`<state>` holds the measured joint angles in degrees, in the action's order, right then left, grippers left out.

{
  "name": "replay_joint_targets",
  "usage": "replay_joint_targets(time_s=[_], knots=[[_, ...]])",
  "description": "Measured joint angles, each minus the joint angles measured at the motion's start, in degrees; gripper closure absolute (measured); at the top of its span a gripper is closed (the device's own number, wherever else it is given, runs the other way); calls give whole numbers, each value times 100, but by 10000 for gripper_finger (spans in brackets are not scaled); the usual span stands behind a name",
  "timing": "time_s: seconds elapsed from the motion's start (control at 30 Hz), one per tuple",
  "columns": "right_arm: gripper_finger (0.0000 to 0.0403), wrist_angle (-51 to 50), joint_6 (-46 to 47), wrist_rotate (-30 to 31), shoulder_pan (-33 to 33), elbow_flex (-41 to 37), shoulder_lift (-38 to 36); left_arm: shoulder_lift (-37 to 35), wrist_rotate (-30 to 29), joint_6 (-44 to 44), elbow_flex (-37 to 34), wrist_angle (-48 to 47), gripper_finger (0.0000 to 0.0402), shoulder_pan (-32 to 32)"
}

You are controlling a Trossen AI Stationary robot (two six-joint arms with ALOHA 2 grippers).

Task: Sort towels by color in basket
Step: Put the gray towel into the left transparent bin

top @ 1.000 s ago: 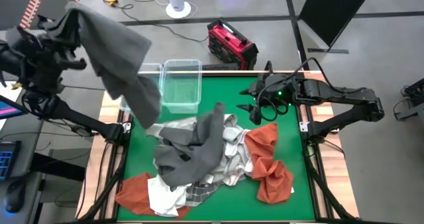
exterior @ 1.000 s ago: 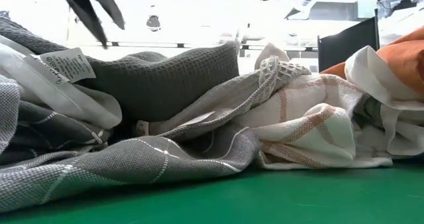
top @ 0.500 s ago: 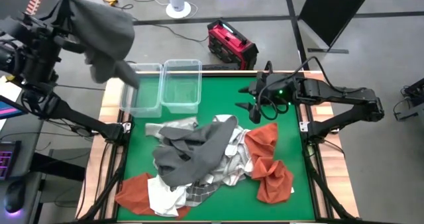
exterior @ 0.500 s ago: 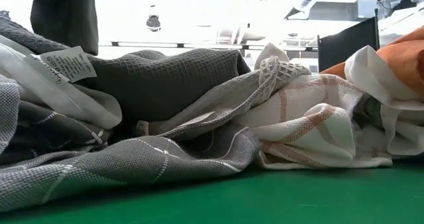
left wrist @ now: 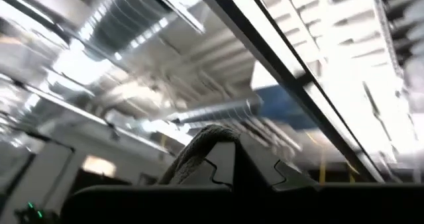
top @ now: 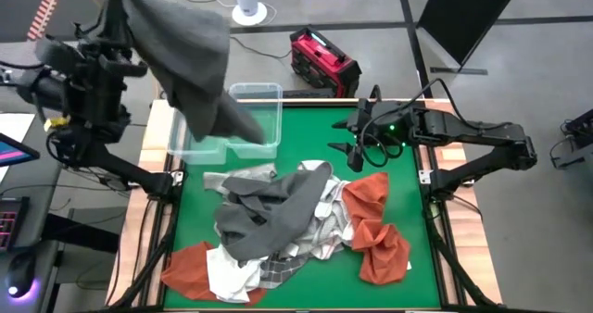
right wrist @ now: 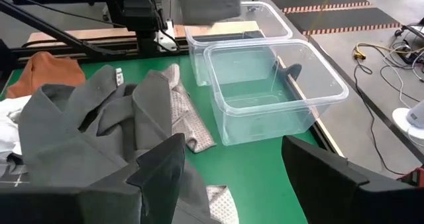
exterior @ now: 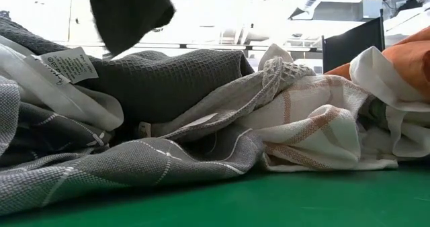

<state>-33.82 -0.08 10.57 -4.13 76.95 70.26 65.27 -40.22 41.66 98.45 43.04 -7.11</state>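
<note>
From above, your left pincer (top: 116, 31) is clamped on a dark grey towel (top: 190, 63), which hangs limp over the two clear bins (top: 264, 100) at the worktop's (top: 306, 137) far edge. Your right pincer (top: 357, 144) waits with fingers apart near the pile (top: 287, 216).

At worktop level, the pile's cloths look soft and light, and they drape over one another; pinch a raised fold.

The left wrist view shows ceiling above your fingers and an edge of the towel they hold.

The right wrist view shows both bins empty.
</note>
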Motion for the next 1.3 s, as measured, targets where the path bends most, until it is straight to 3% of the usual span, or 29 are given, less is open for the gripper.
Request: replay_joint_targets(time_s=[0.17, 0.3, 0.6, 0.77, 0.87, 1.07, 1.3], knots=[[122, 0, 2, -7, 145, -1, 0, 123, 290, 105, 4, 20, 401, 642], [122, -9, 15, -15, 247, -1, 0, 143, 215, -329, 45, -509, 401, 1156], [122, -18, 155, -15, 300, -2, 0, 384, 83, -1586, 1286, -4017, 401, 2463], [122, -15, 157, -14, 298, -1, -2, 421, 198, -2495, 1492, -5501, 401, 3045], [122, -12, 158, -13, 297, -2, -2, 464, 654, -2841, 1462, -5453, 401, 3312], [122, -15, 175, -11, 283, 0, -2, 598, 1383, -2820, 1464, -4233, 401, 3642], [122, -22, 321, -9, 287, -2, -2, 577, 1283, -2397, 1464, -5193, 401, 3772]])
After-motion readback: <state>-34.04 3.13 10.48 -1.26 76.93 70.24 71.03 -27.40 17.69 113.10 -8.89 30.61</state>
